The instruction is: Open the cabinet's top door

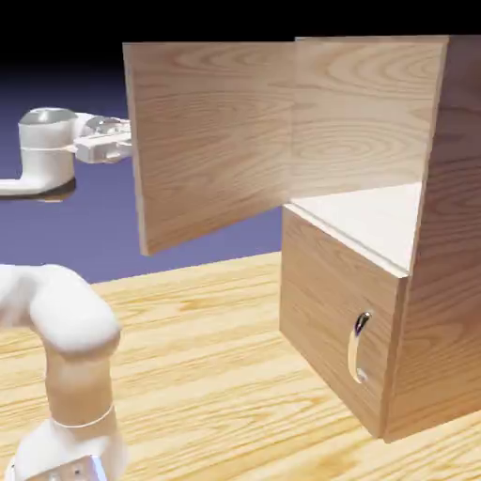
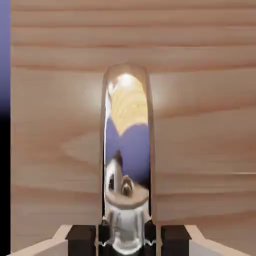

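top door (image 1: pixel 216 141) of the cabinet (image 1: pixel 451 244) stands swung wide open, its flat, roughly square panel reaching from the upper middle of the exterior view toward the upper left. it is light brown wood, with fine wavy grain and a thin, straight edge. behind it, in the upper right, the compartment shows a grained inner wall and a smooth, pale floor (image 1: pixel 366 216).

the gripper (image 2: pixel 128 241) is clenched on the long handle (image 2: pixel 127 150), which stands between its dark, blocky fingertips at the bottom middle of the hand view. the handle is rounded and mirror-bright, and its polished metal carries reflections in yellow, blue-violet and white. around it the door's face shows broad bands of grain running from side to side.

in the exterior view, the lower door (image 1: pixel 319 301) sits closed at the lower right, wood-grained too, with a shorter curved handle (image 1: pixel 359 348) of shiny silver. the cabinet's tall side at the right edge is darker, with swirling grain. the arm (image 1: pixel 80 319) is smooth, glossy white, with rounded casings at the left; a small bluish panel on its base at the lower left bears marks too small to read. the table (image 1: pixel 207 348) is yellow, streaky wood, and the backdrop (image 1: pixel 66 235) is plain blue-violet, darkening to black at the top.
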